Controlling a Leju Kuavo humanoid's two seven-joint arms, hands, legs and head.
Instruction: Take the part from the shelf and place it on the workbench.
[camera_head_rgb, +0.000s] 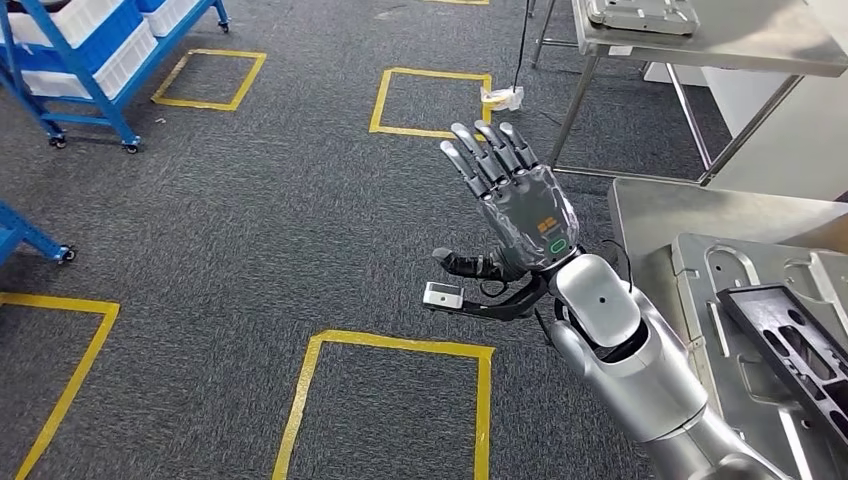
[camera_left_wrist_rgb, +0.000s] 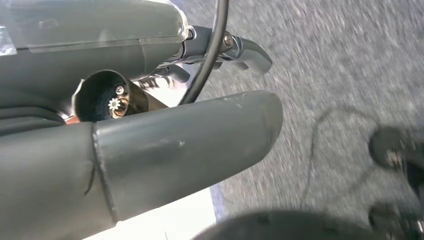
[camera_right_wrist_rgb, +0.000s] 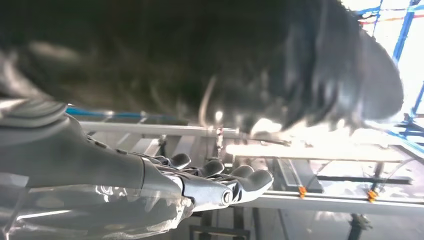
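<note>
My right hand (camera_head_rgb: 515, 195) is raised over the grey carpet, left of the workbench (camera_head_rgb: 650, 210), fingers spread and holding nothing. In the right wrist view the same hand (camera_right_wrist_rgb: 200, 182) reaches out flat toward blurred metal frames. A black moulded part (camera_head_rgb: 790, 345) lies on a silver metal plate (camera_head_rgb: 715, 290) on the workbench, to the right of that arm. My left hand (camera_left_wrist_rgb: 165, 145) appears close up over the carpet, thumb and fingers apart with nothing between them. The blue shelf (camera_head_rgb: 90, 95) with white bins (camera_head_rgb: 125, 60) stands at the far left.
A second steel table (camera_head_rgb: 720, 45) carrying a grey part (camera_head_rgb: 640, 12) stands at the back right. Yellow tape squares (camera_head_rgb: 430, 100) mark the carpet. A small white and yellow object (camera_head_rgb: 500, 97) lies by that table's leg. Another blue frame (camera_head_rgb: 30, 235) juts in at the left edge.
</note>
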